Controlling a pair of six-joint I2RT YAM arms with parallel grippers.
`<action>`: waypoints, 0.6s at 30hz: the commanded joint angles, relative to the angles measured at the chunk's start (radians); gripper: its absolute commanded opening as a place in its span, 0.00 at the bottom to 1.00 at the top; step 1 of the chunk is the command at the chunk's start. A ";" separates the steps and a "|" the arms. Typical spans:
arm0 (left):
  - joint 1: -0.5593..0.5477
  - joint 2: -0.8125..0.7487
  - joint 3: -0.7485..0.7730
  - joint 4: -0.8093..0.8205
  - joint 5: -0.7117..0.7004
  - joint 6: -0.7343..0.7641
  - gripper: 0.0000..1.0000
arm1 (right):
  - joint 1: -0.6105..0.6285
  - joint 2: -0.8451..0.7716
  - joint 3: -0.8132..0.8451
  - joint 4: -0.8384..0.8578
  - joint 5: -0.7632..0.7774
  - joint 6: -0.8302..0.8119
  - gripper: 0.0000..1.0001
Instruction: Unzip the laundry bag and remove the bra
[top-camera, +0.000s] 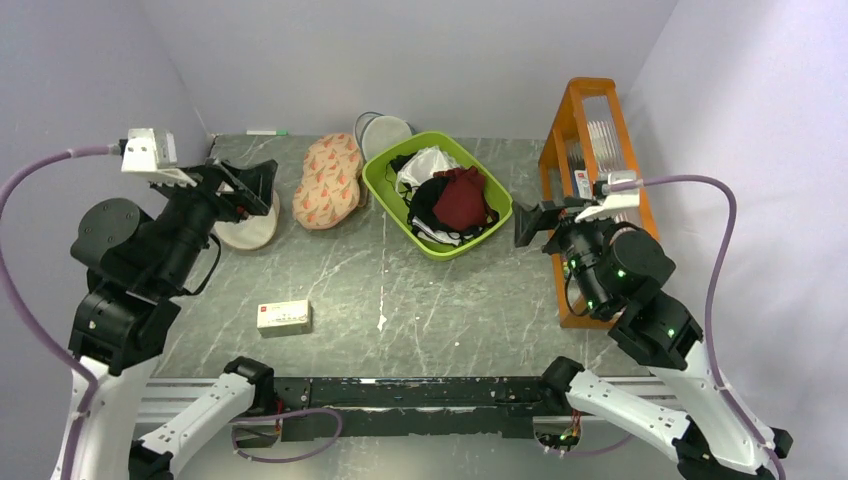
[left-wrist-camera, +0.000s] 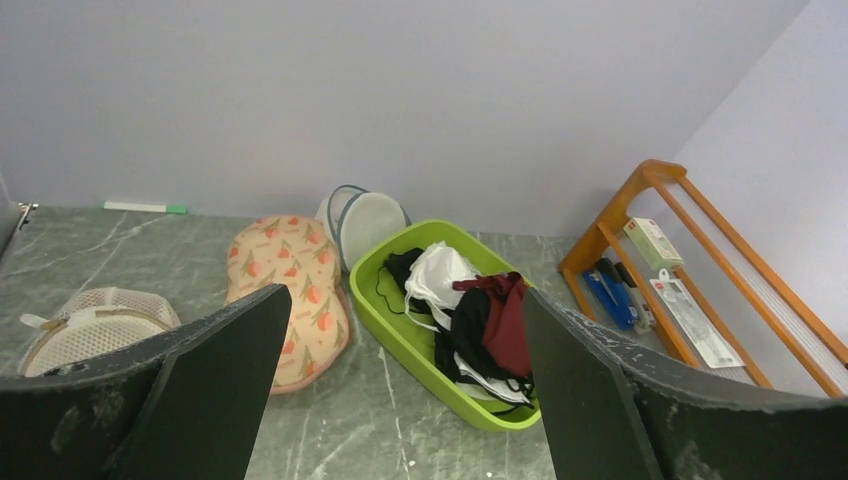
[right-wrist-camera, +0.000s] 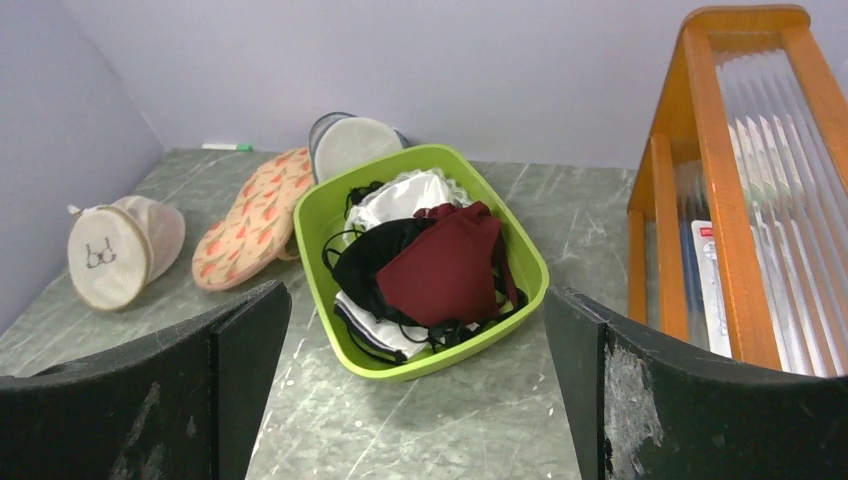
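Observation:
The laundry bag (top-camera: 328, 180) is a round beige mesh pouch with a bra drawing. It lies shut on the table, left of the green basket; it also shows in the left wrist view (left-wrist-camera: 290, 295) and the right wrist view (right-wrist-camera: 255, 215). The bra is hidden; no cream-white garment shows outside the bag. My left gripper (top-camera: 250, 192) is open and empty, held above the table at the left, its jaws wide apart (left-wrist-camera: 405, 295). My right gripper (top-camera: 527, 222) is open and empty, right of the basket, its jaws wide apart (right-wrist-camera: 416, 292).
A green basket (top-camera: 378, 180) holds a dark red garment (top-camera: 462, 197) with black and white garments. A peach-pink, two-lobed case lies at the left. A round white mesh pouch (top-camera: 385, 130) stands behind the basket. An orange rack (top-camera: 590, 130) stands right. A small box (top-camera: 284, 317) lies near the front.

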 joint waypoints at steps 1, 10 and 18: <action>0.056 0.054 0.045 -0.017 0.080 0.004 0.97 | -0.095 0.042 0.032 0.039 -0.115 0.032 1.00; 0.145 0.196 0.067 -0.067 0.181 0.018 0.96 | -0.256 0.109 0.021 0.119 -0.316 0.058 1.00; 0.181 0.334 0.037 -0.131 0.240 0.037 0.96 | -0.315 0.142 0.022 0.181 -0.473 0.110 1.00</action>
